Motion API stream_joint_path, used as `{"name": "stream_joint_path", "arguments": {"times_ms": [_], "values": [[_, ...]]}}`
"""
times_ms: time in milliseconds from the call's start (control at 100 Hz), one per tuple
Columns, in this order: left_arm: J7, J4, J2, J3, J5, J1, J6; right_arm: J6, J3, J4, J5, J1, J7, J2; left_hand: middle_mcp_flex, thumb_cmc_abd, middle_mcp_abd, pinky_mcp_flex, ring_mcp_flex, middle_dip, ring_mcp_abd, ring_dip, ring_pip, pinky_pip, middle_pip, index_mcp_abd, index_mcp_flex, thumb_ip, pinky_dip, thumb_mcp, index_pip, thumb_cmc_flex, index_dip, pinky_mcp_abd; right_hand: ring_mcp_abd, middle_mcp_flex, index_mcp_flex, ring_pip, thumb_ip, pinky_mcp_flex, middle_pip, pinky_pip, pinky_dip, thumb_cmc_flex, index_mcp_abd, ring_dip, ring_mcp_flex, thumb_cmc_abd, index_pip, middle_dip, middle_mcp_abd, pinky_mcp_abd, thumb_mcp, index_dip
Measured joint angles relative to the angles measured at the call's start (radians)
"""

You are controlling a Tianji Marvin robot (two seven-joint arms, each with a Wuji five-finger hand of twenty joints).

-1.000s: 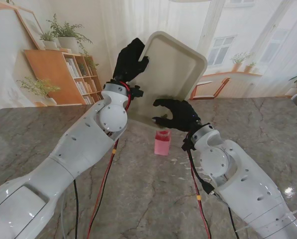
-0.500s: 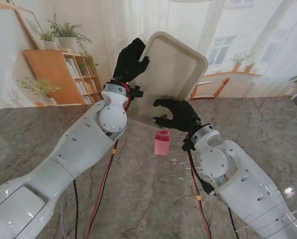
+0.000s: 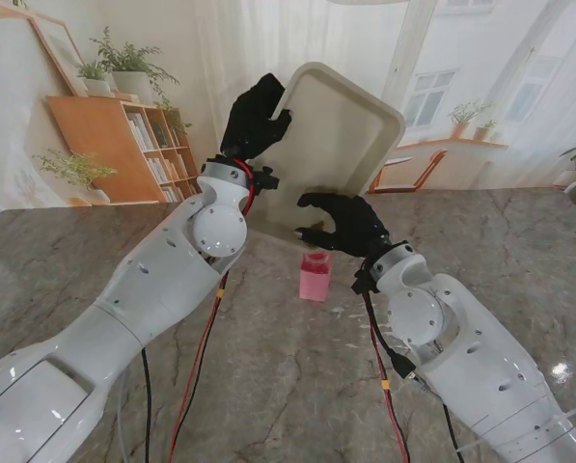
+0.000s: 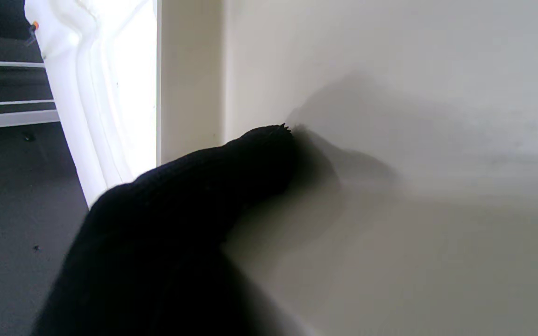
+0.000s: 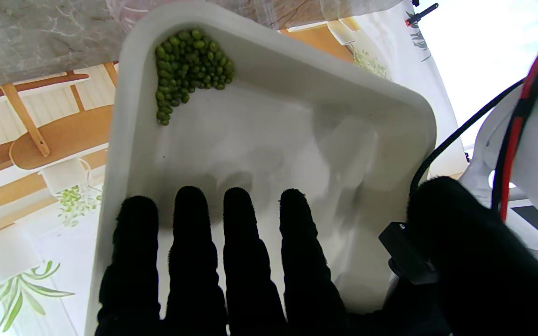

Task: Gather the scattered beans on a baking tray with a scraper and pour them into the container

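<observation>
My left hand (image 3: 254, 118) is shut on the far upper rim of the cream baking tray (image 3: 350, 125), holding it steeply tilted above the table. Its thumb (image 4: 231, 172) presses on the tray floor (image 4: 390, 116). A heap of green beans (image 5: 187, 63) sits in the tray's lowest corner (image 5: 138, 42); the stand view hides them behind my right hand (image 3: 343, 222). That hand (image 5: 231, 261) lies open, fingers apart against the tray floor (image 5: 273, 135), just over the pink container (image 3: 315, 277). No scraper can be made out.
The marble table (image 3: 519, 241) carries a few pale flecks (image 3: 343, 311) beside the container. Red and black cables (image 3: 205, 357) hang along my left arm. A printed backdrop with shelves (image 3: 123, 145) stands behind the table.
</observation>
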Motion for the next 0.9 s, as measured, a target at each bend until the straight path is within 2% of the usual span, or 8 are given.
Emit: {"name": "stream_joint_path", "arguments": {"times_ms": [900], "values": [[0.015, -0.049, 0.012, 0.005, 0.041, 0.025, -0.001, -0.007, 0.005, -0.003, 0.0, -0.019, -0.011, -0.002, 0.0, 0.0, -0.002, -0.001, 0.0, 0.0, -0.002, 0.0, -0.003, -0.004, 0.0, -0.001, 0.0, 0.0, 0.01, -0.001, 0.0, 0.0, 0.0, 0.0, 0.0, 0.0, 0.0, 0.0, 0.0, 0.0, 0.0, 0.004, 0.0, 0.0, 0.0, 0.0, 0.0, 0.0, 0.0, 0.0, 0.0, -0.012, 0.0, 0.0]]}}
